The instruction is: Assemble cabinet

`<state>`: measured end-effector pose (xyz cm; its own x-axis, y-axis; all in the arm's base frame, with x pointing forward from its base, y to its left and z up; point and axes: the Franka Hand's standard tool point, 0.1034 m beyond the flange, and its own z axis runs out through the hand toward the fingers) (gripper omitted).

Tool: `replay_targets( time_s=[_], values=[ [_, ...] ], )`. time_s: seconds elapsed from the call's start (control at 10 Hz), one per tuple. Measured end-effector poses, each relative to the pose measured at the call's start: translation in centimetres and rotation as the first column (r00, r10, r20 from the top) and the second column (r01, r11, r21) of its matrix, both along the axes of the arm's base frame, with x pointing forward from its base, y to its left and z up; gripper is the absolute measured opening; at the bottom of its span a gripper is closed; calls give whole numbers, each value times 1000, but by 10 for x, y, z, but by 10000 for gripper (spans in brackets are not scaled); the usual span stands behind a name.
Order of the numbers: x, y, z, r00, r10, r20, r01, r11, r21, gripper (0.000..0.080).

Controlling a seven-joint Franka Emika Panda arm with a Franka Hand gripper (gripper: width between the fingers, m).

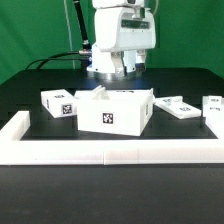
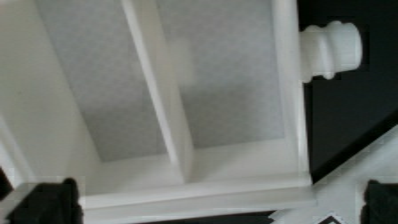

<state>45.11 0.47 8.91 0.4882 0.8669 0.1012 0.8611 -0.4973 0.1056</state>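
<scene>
Biggest first: the black table (image 1: 25, 92) carries everything you see.

The arm (image 1: 120, 30) stands over the cabinet body (image 1: 115, 112), on its far side in the exterior view.

The border rail (image 1: 110, 152) runs along the near side of the body, apart from it. It turns a corner toward the back on the exterior view's left of the body.

The body sits upright with its open side up and one marker on the face toward the exterior camera. The wrist view looks down into it, and you can see one inner divider (image 2: 164, 90) splitting it into two bays.

The gripper (image 1: 114, 74) hangs above the body, clear of its rim. The jaws are spread wide and grip nothing. The dark fingertips (image 2: 45, 200) show at opposite sides of the wrist view.

- **Flat white panel** (image 1: 175, 106): near the body on the exterior view's right, lying flat with markers up, not touching it.
- **Left block** (image 1: 58, 103): just beside the body on the exterior view's left, with a small gap and its marker toward the camera.
- **Right block** (image 1: 213, 104): well apart from the body, beyond the panel on the exterior view's right, cut off by the frame edge.
- **Ribbed white knob** (image 2: 329, 50): the smallest, just outside the body's outer wall in the wrist view. You can't tell whether it touches, and I can't pick it out in the exterior view.
</scene>
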Motion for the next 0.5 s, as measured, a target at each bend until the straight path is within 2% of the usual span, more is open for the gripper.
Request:
replay_targets(
  time_s=[0.2,0.5],
  values=[
    [-2,3,-8,996,86,0,-86,996,-17,798],
    [-14,9,-30,995,94,-45,-95,995,-8,798]
  ],
)
